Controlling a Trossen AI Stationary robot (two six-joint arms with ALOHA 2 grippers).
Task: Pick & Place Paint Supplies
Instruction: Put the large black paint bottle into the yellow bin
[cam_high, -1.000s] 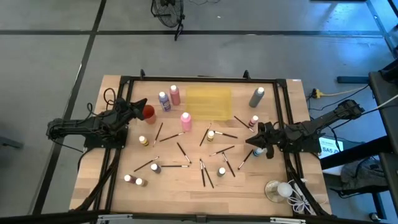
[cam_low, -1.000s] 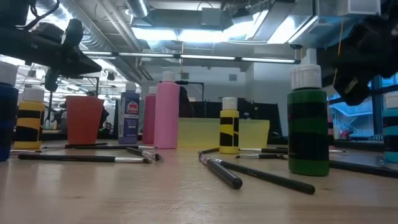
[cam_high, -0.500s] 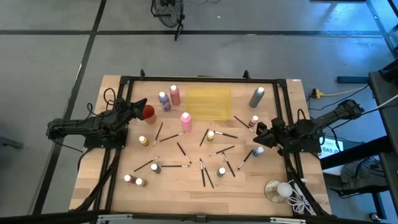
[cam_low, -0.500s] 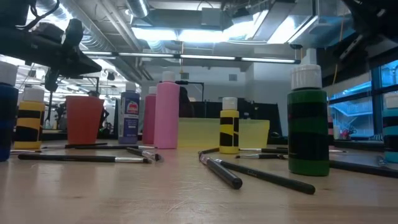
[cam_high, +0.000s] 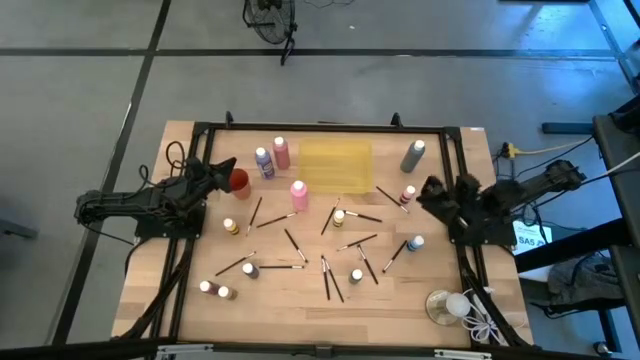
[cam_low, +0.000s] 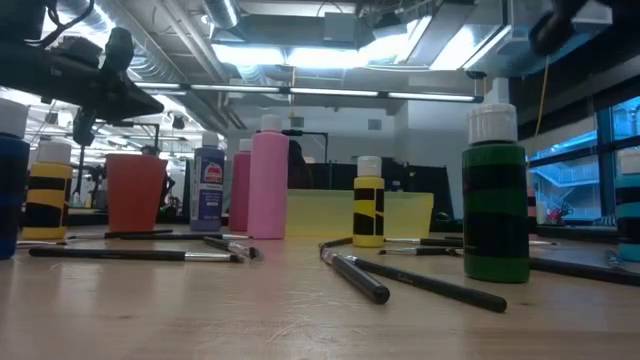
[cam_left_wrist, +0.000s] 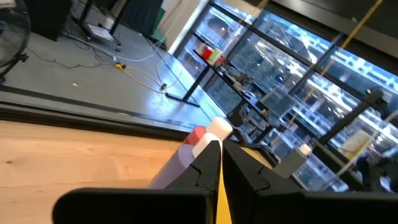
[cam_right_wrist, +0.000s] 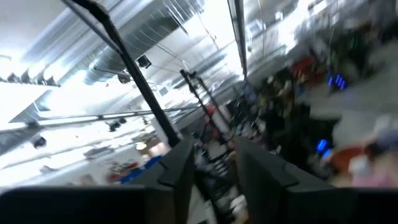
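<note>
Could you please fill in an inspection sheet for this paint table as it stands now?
Surface: wooden table inside a dark frame.
Job's things: paint bottles scattered, among them a pink bottle, a grey bottle and a blue bottle; thin paintbrushes lying loose across the middle; yellow tray at the far edge, nothing seen in it.
Clutter: red cup near the left arm; clear dish with white ball at the near right corner.
Grippers: left gripper beside the red cup, fingers shut, empty; right gripper raised at the right edge, fingers apart, holding nothing.
Cables: white cord by the dish; yellow cable on the floor at right.
Surroundings: fan on the grey floor.
</note>
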